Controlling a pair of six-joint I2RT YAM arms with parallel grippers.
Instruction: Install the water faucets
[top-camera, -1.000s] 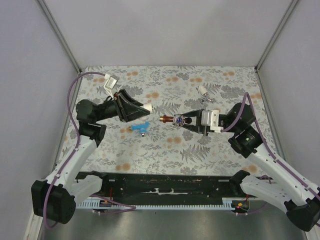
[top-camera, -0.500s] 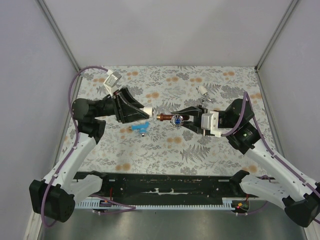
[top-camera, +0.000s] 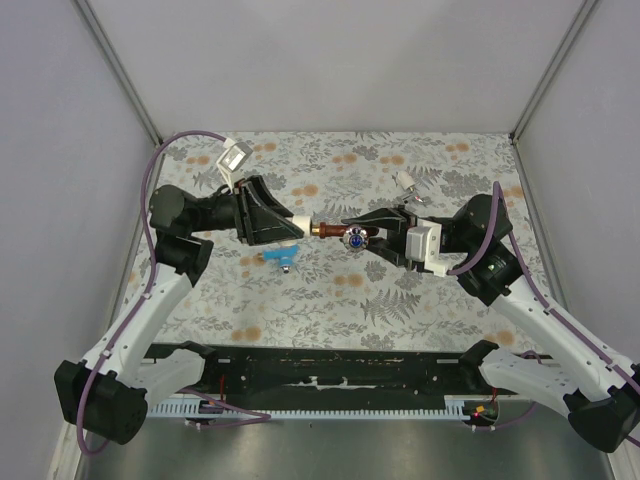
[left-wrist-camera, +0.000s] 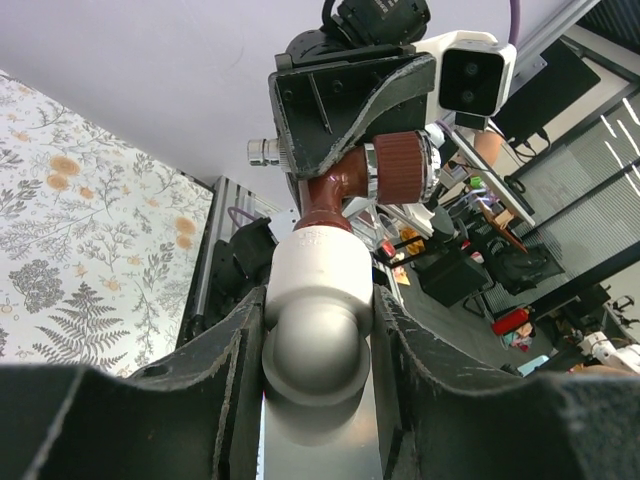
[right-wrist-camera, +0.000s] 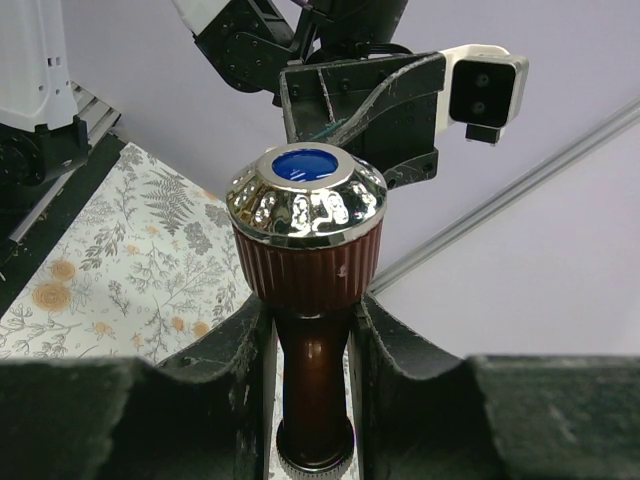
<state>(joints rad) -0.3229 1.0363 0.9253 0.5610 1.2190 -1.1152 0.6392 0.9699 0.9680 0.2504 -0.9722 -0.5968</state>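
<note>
Holding copper faucet (top-camera: 330, 232) in our right gripper (top-camera: 350, 235), we've got its stem axis pointing straight left into the white fitting (top-camera: 300, 219) clamped in our left gripper (top-camera: 291, 224), tips touching.

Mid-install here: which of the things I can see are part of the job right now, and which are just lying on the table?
In the job:
- copper-brown faucet, gripped by the right hand
- white fitting, gripped by the left hand, with the faucet's stem at its mouth

Lying about:
- blue faucet, loose on the floral cloth
- white-silver faucet, also loose; both possibly next in line
</note>
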